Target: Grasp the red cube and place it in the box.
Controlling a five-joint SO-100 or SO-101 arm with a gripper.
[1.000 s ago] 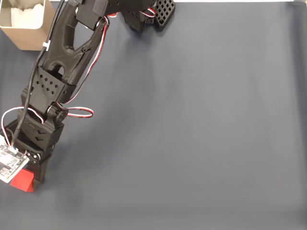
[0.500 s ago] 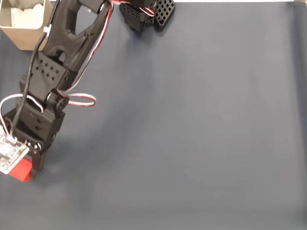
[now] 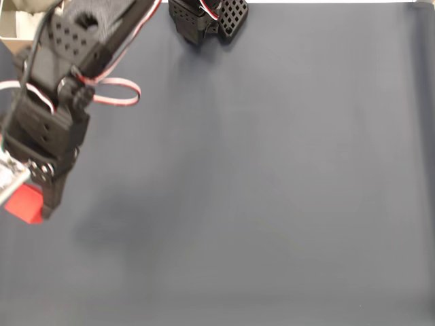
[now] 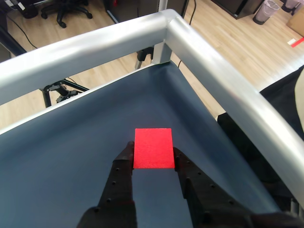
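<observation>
**Cube in hand, box still to reach**

I have the red cube (image 4: 153,147) pinched between the gripper (image 4: 153,159) fingers, apparently clear of the dark mat (image 3: 272,170). In the fixed view the cube (image 3: 24,202) sits at the left edge; the box (image 3: 12,27) is a sliver at top left. Carrying and dropping remain.

From the wrist camera, the red cube (image 4: 153,148) sits pinched between the two black fingers (image 4: 124,167) of the gripper (image 4: 152,159), one pressed to each side, held above the dark blue table mat (image 4: 71,133). Beyond it a silver metal rail (image 4: 209,61) bends around the table's corner, with pale wood flooring (image 4: 237,33) and an office chair base (image 4: 66,8) farther off.
</observation>
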